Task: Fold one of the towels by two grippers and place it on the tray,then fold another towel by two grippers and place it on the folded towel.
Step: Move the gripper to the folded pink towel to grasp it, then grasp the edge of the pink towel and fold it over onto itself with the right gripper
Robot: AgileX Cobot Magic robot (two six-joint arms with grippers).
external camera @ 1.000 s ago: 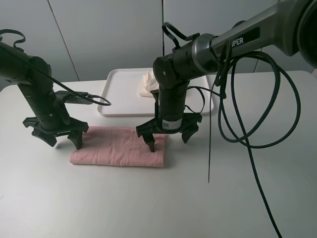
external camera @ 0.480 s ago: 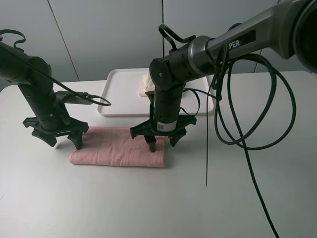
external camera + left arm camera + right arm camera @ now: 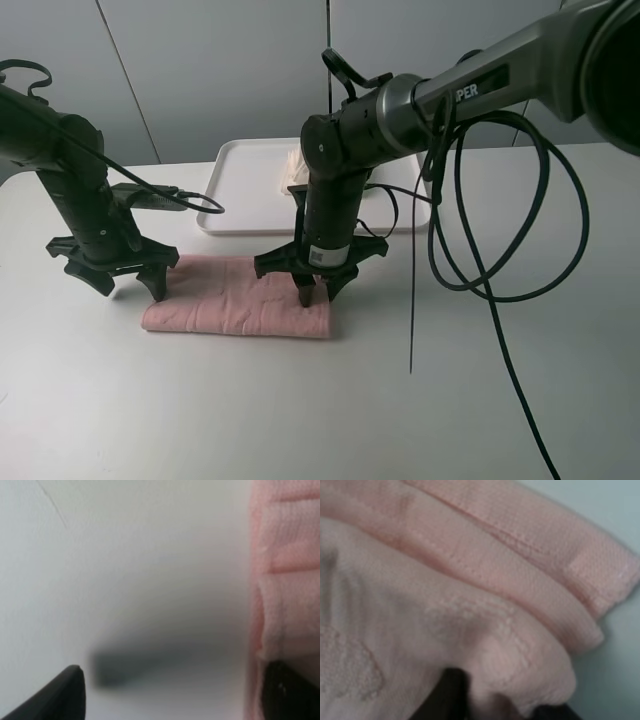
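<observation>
A folded pink towel [image 3: 225,303] lies on the white table in front of the tray [image 3: 236,214]. A cream towel [image 3: 298,168] lies on the tray, partly hidden by my right arm. My left gripper [image 3: 128,288] is open, straddling the pink towel's left end; in the left wrist view [image 3: 175,687] one fingertip [image 3: 62,692] is on the bare table and the other on the towel's edge [image 3: 285,580]. My right gripper [image 3: 317,294] is pressed down on the towel's right end, its jaws closed on bunched pink cloth [image 3: 470,610].
Black cables loop from the right arm, and one strand [image 3: 414,320] hangs down to the table right of the towel. The table's left edge is near the left arm. Grey wall panels stand behind the tray.
My right gripper has shifted left along the pink towel and its jaws have closed from wide open onto the cloth. The left arm has not moved.
</observation>
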